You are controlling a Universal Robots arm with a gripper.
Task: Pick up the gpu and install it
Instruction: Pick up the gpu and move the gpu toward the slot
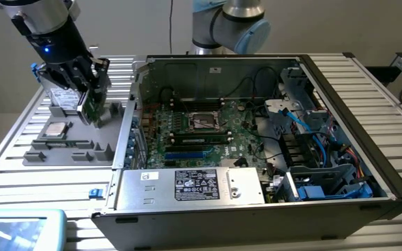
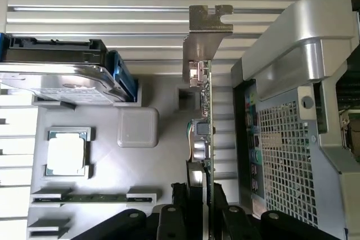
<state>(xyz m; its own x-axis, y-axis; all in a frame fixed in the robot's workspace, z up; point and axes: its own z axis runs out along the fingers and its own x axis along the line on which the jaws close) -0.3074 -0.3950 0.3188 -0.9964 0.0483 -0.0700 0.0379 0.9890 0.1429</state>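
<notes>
Clamping the gpu (image 2: 206,116) by its two faces, the gripper (image 2: 199,200) has its dark fingers (image 2: 230,217) shut on the card, which shows edge-on between them. The card stands upright over the grey tray (image 2: 157,167). I cannot tell whether its lower edge is clear of the tray. Its long axis runs parallel to the case (image 2: 287,139) wall just beside it, with the metal bracket (image 2: 207,32) at the end farthest from the fingers. Beyond that wall, to the exterior view's right of the card, the motherboard (image 1: 187,130) lies flat inside the open case.
</notes>
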